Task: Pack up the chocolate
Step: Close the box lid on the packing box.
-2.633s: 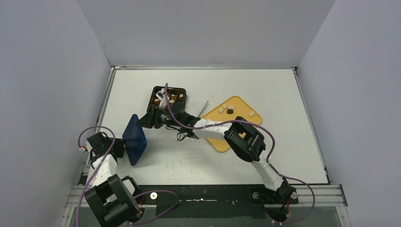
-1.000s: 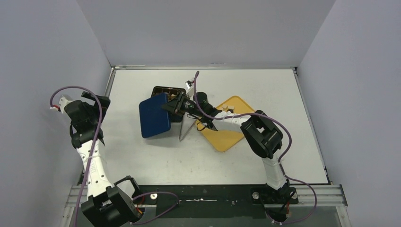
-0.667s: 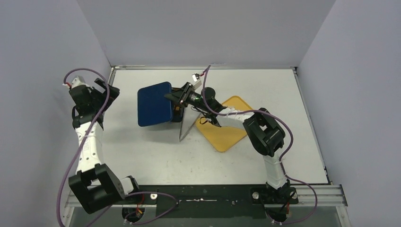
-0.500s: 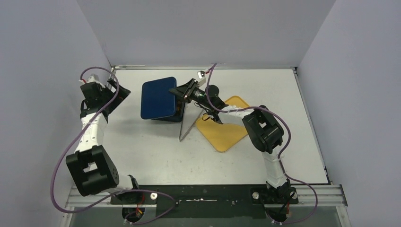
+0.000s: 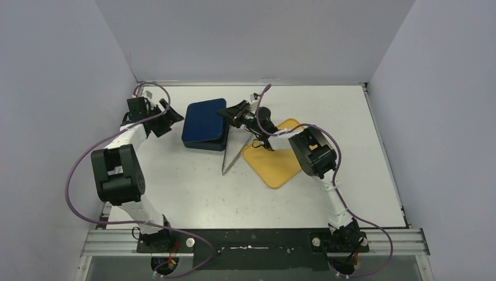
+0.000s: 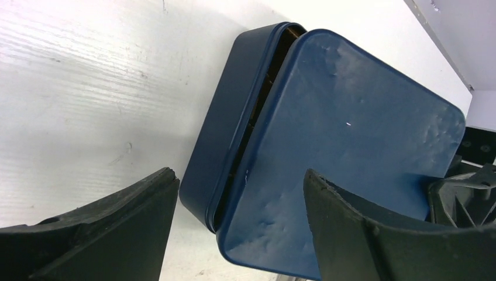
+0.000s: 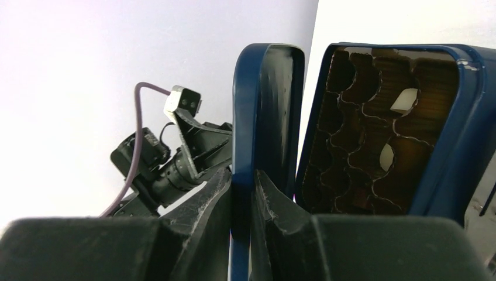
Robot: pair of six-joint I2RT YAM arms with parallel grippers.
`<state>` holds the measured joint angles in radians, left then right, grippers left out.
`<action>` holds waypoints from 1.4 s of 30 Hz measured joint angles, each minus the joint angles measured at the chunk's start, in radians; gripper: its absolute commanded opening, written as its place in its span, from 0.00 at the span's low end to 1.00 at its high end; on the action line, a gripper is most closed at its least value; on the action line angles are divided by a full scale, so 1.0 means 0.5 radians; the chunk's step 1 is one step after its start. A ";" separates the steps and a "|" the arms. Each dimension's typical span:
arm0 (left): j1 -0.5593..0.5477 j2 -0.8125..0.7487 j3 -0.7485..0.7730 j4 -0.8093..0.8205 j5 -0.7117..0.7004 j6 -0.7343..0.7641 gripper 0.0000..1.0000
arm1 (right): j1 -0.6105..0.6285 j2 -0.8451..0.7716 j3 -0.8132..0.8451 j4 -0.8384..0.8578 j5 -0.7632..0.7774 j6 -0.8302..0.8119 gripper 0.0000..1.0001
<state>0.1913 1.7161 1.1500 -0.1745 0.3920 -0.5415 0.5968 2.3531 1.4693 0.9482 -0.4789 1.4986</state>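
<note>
Nearest, the yellow tray [image 5: 275,171] shows no pieces on its bare part, and the metal tongs [image 5: 233,157] lie loose on the table just beside it, apparently done with. Beyond them, the chocolate [image 7: 403,100] sits in the brown cells of the blue box [image 6: 222,126]. The right gripper [image 5: 230,115] pinches the rim of the blue lid [image 5: 205,123], holding it tilted over the box, probably to close it. The left gripper [image 6: 238,174], jaws spread and holding nothing, faces the box's left side, probably to steady it or press the lid. A second ago the lid hung off to the box's side and the left arm stood back by the wall.
</note>
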 measured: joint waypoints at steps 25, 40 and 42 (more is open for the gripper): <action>0.000 0.294 0.202 0.080 0.183 -0.081 0.65 | -0.010 0.218 0.106 0.089 0.072 0.189 0.01; -0.006 0.406 0.250 0.048 0.228 -0.060 0.51 | -0.013 0.246 0.102 0.093 0.114 0.204 0.05; -0.014 0.416 0.253 0.046 0.233 -0.060 0.50 | -0.013 0.246 0.092 0.093 0.121 0.197 0.09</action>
<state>0.1844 1.9240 1.2762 -0.1516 0.5087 -0.5713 0.5903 2.4763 1.5150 0.9947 -0.4187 1.5970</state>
